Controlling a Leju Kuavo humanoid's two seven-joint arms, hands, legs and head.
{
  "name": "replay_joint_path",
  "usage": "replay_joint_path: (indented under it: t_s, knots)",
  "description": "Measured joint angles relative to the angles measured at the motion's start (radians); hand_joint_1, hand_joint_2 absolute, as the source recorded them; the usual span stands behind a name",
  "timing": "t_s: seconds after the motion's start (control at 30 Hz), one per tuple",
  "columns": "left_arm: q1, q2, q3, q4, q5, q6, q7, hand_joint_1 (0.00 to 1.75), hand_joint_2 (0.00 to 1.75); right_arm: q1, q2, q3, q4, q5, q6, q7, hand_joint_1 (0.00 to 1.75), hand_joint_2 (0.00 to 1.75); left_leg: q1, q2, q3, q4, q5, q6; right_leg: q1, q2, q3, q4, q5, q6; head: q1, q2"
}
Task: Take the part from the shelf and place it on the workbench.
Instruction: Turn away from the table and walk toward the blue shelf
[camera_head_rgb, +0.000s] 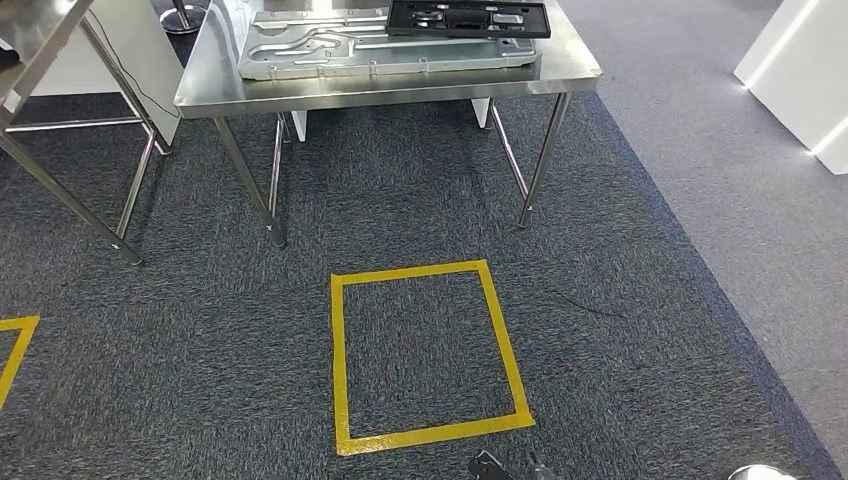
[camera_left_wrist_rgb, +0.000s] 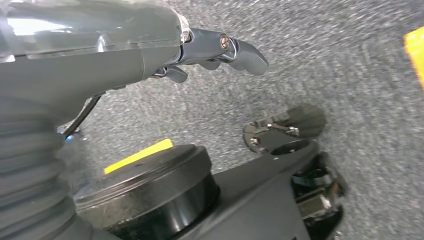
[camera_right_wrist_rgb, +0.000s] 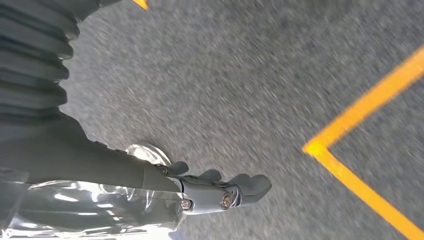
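Part, as best I can judge, is either the black frame (camera_head_rgb: 468, 17) or the silver plate (camera_head_rgb: 385, 50) under and beside it; both lie flat on the steel table (camera_head_rgb: 400, 92) at the top of head view, and I can't tell which one the task means, or whether this table is the shelf or the bench. Both lie straight ahead of me, past the yellow square (camera_head_rgb: 425, 352) taped on the carpet (camera_head_rgb: 200, 300), so well apart from both hands. Long axis of frame and plate runs left-right across the table, side-on to me. The frame sits a bit to the right of centre and the plate a bit to the left, so neither arm is clearly nearer; prob a two-hand reach, w/ a walk up to the table first. L hand (camera_left_wrist_rgb: 200, 50) hangs low over the carpet w/ thumb stuck out straight and nothing in it; looks open, though most fingers are hidden behind the wrist cover. R hand (camera_right_wrist_rgb: 220, 192) also hangs near the floor, fingers loosely out and apart, holding nothing. Head view gives the table, parts and square but no usable look at either hand; the wrist views give the hands plus blurred carpet and bits of yellow tape (camera_right_wrist_rgb: 365, 135), no table or part.
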Motion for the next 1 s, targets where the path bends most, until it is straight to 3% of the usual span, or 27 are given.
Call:
replay_joint_path:
  t_s: [0.43, 0.87, 1.0]
  knots:
    - [-0.008, 0.0, -0.046, 0.0, -0.072, 0.007, 0.103, 0.0, 1.75, 0.025, 0.027, -0.016, 0.019, -0.033, 0.108, 0.127, 0.0, 1.75, 0.0, 0.0, 0.001, 0.0, 0.0, 0.0, 0.0, 0.0, -0.001, 0.0, 0.0, 0.0, 0.0, 0.0]
    - [-0.016, 0.0, -0.075, 0.0, -0.089, 0.005, 0.136, 0.0, 1.75, 0.038, 0.041, -0.088, 0.021, -0.085, 0.132, 0.142, 0.0, 1.75, 0.0, 0.0, 0.001, 0.0, 0.0, 0.0, 0.0, 0.0, 0.0, 0.0, -0.001, -0.001, 0.0, 0.0]
    - [-0.018, 0.0, -0.076, 0.0, -0.09, -0.006, 0.14, 0.0, 1.75, 0.039, 0.041, -0.106, 0.021, -0.104, 0.153, 0.096, 0.0, 0.0, 0.0, 0.0, 0.001, 0.0, 0.0, 0.0, 0.0, 0.0, 0.0, 0.0, -0.001, -0.001, 0.0, 0.0]
